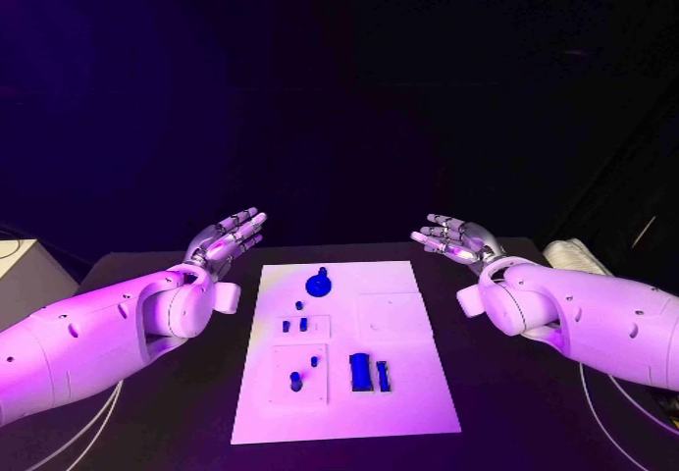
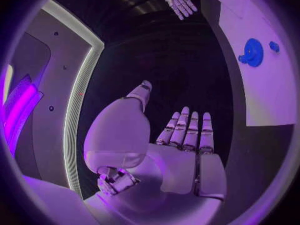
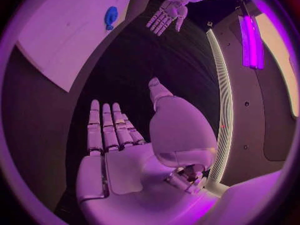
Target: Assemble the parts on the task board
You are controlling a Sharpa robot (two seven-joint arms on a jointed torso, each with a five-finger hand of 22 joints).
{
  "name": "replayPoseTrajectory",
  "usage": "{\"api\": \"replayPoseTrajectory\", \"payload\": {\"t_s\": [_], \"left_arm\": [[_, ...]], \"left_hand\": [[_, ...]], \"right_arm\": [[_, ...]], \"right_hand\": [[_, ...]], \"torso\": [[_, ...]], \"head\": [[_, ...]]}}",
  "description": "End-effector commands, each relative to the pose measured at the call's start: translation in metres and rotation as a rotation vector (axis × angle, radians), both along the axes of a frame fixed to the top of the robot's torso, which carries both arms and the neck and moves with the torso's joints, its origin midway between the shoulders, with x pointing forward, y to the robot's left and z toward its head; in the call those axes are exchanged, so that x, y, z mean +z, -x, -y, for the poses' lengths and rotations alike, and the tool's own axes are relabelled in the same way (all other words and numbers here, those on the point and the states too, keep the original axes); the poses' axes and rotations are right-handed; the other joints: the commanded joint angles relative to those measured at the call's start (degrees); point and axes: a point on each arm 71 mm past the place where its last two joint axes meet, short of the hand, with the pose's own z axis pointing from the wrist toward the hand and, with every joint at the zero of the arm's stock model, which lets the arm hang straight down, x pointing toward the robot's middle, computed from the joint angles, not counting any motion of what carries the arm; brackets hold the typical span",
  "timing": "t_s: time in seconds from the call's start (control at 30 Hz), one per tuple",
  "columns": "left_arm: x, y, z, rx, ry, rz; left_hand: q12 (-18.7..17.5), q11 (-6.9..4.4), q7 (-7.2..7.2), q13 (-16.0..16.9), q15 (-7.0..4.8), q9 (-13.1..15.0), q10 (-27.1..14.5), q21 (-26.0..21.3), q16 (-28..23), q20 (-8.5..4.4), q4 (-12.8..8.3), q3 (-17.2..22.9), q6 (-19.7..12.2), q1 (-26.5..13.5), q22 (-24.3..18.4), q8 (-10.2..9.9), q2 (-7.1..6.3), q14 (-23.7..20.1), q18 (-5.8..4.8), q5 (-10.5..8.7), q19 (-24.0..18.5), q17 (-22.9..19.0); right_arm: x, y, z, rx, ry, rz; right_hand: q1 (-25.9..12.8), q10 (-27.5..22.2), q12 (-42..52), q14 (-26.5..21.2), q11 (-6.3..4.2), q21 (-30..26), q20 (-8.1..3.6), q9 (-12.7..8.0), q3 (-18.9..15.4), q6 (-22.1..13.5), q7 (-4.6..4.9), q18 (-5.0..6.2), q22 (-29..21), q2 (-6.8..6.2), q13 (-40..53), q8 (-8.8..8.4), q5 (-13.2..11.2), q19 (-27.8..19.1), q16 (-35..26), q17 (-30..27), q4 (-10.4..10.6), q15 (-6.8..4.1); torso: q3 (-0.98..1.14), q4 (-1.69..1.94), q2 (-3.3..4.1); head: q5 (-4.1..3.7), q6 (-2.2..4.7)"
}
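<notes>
— Broadly, what on the black table (image 1: 156, 412), and why so?
— Largest first: white task board (image 1: 403, 392) flat in the middle, long side running away from the robot, likely so both arms reach it alike.
— And the arms?
— Left hand (image 1: 227, 235) beside the board's far left corner, right hand (image 1: 455, 238) off its far right corner; both palms inward, fingers spread, holding nothing, well clear of the plate. Fits a rest pose either ahead of picking or after releasing.
— Parts?
— Round blue part (image 1: 320, 285) near the far edge; two upright blue bars (image 1: 368, 373) near the front; small blue pegs (image 1: 296, 381) in the left recesses. Seated or loose: cannot tell.
</notes>
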Motion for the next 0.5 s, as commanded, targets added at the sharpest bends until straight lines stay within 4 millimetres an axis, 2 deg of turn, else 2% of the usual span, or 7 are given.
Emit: {"api": "replayPoseTrajectory", "payload": {"t_s": [0.03,0.07,0.1,0.27,0.5], "left_arm": [[0.001,0.005,0.008,0.03,-0.013,0.012],[0.0,0.007,0.012,0.037,-0.015,0.013],[-0.001,0.011,0.017,0.048,-0.018,0.015],[-0.003,0.026,0.036,0.087,-0.031,0.02],[-0.002,0.052,0.063,0.148,-0.053,0.029]], "left_hand": [[-3.4,-3.21,-2.93,-1.3,-2.78,-5.8,-24.8,-5.7,-7.4,-5.31,-5.3,-7.9,-16.4,-20.3,-4.8,-4.9,4.08,-15.7,-3.74,-5.08,-14.0,-5.1],[-3.4,-3.21,-2.93,-1.3,-2.78,-5.8,-24.8,-5.7,-7.4,-5.31,-5.3,-7.9,-16.4,-22.0,-4.8,-4.9,4.08,-15.7,-3.74,-5.08,-14.0,-5.1],[-3.4,-3.21,-2.93,-1.3,-2.78,-5.8,-24.8,-5.7,-7.4,-5.31,-5.3,-7.9,-16.4,-63.6,-4.8,-4.9,4.08,-15.7,-3.74,-5.08,-14.0,-5.1],[-3.4,-3.21,-2.93,-1.3,-2.78,-5.8,-24.8,-5.7,-7.4,-5.31,-5.3,-7.9,-16.4,-63.6,-4.8,-4.9,4.08,-15.7,-3.74,-5.08,-14.0,-5.1],[-3.4,-3.21,-2.93,-1.3,-2.78,-5.8,-24.8,-5.7,-7.4,-5.31,-5.3,-7.9,-16.4,-63.6,-4.8,-4.9,4.08,-15.7,-3.74,-5.08,-14.0,-5.1]], "right_arm": [[0.001,0.008,-0.013,-0.028,-0.072,0.036],[0.001,0.011,-0.018,-0.034,-0.096,0.041],[0.0,0.017,-0.026,-0.046,-0.136,0.048],[0.001,0.037,-0.05,-0.089,-0.25,0.062],[0.003,0.054,-0.068,-0.132,-0.336,0.063]], "right_hand": [[-19.8,-28.4,-4.6,-22.8,-2.38,-1.4,-3.41,-6.6,-6.5,-16.5,-3.41,-3.5,-14.7,3.91,-7.2,-5.38,-2.0,-28.5,-9.3,-11.9,-5.1,-1.47],[-21.4,-28.4,-4.6,-22.8,-2.38,-1.4,-3.41,-6.6,-6.5,-16.5,-3.41,-3.5,-14.7,3.91,-7.2,-5.38,-2.0,-28.5,-9.3,-11.9,-5.1,-1.47],[-62.4,-28.4,-4.6,-22.8,-2.38,-1.4,-3.41,-6.6,-6.5,-16.5,-3.41,-3.5,-14.7,3.91,-7.2,-5.38,-2.0,-28.5,-9.3,-11.9,-5.1,-1.47],[-62.4,-28.4,-4.6,-22.8,-2.38,-1.4,-3.41,-6.6,-6.5,-16.5,-3.41,-3.5,-14.7,3.91,-7.2,-5.38,-2.0,-28.5,-9.3,-11.9,-5.1,-1.47],[-62.4,-28.4,-4.6,-22.8,-2.38,-1.4,-3.41,-6.6,-6.5,-16.5,-3.41,-3.5,-14.7,3.91,-7.2,-5.38,-2.0,-28.5,-9.3,-11.9,-5.1,-1.47]], "torso": [[0.25,0.42,-1.85],[0.31,0.52,-2.29],[0.39,0.64,-2.84],[0.5,0.84,-3.72],[0.51,0.85,-3.77]], "head": [[0.47,1.5],[0.59,1.9],[0.74,2.39],[0.98,3.19],[0.99,3.23]]}}
